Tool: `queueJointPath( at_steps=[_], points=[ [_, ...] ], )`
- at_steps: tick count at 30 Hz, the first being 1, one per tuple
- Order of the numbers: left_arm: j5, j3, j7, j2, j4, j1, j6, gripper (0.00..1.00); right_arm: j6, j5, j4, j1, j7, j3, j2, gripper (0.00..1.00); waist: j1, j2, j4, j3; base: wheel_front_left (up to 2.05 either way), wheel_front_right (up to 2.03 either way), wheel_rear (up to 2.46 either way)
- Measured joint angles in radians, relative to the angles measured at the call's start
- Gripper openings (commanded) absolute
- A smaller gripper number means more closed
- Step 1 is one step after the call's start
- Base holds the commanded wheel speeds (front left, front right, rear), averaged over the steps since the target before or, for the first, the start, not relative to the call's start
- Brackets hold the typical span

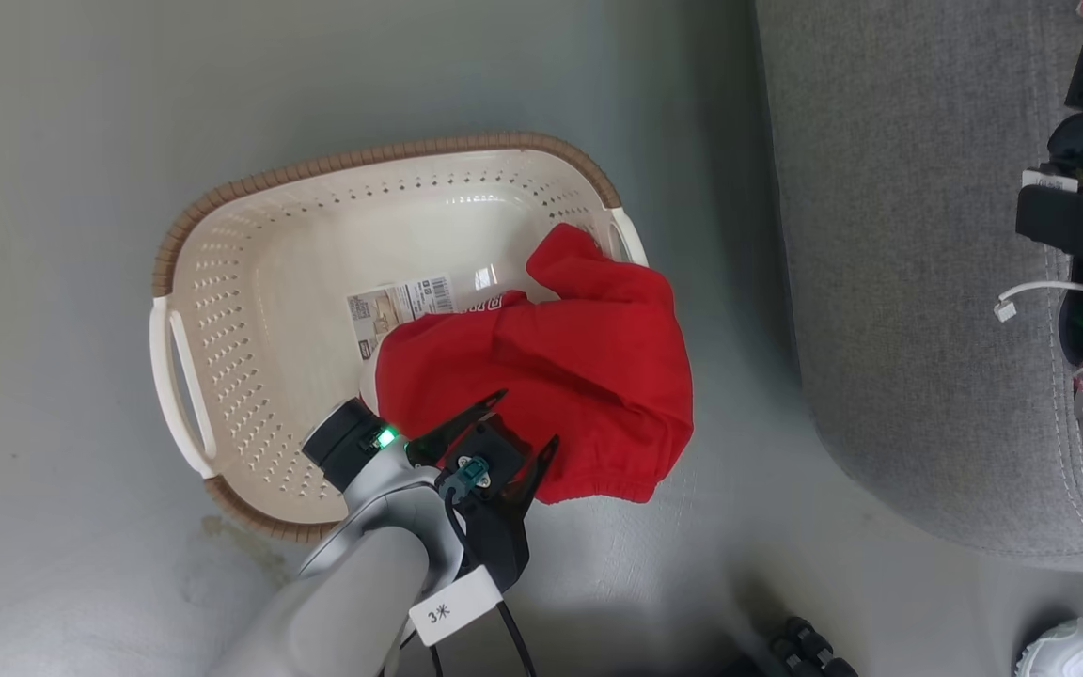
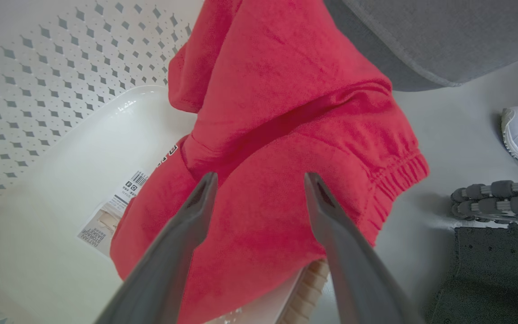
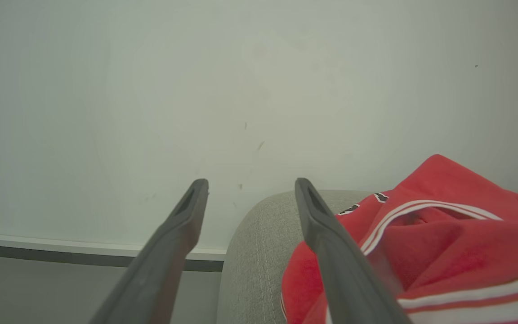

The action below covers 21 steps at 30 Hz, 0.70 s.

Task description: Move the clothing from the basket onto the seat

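Head view: the basket sits on the floor, with the plain red garment draped over its rim at 4 o'clock. My left pincer hangs over the cloth's near edge. The grey seat lies at 3 o'clock, a white shoe at 5.

Left wrist view: that pincer stands wide and empty, and the cloth covers part of the basket's label.

Right wrist view: my right pincer gapes wide and empty before a wall. The striped red garment lies on the seat at 4 o'clock.
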Motion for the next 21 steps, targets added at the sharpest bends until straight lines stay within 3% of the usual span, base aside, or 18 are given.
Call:
queueJointPath(
  at_steps=[21],
  points=[
    [-0.015,-0.041,-0.006,-0.005,0.15,-0.062,-0.009,1.0,0.007,-0.028,0.045,-0.023,0.0,0.018,0.022,1.0,-0.0001,0.0,-0.008,0.007,0.0,0.0,0.0]
  ],
)
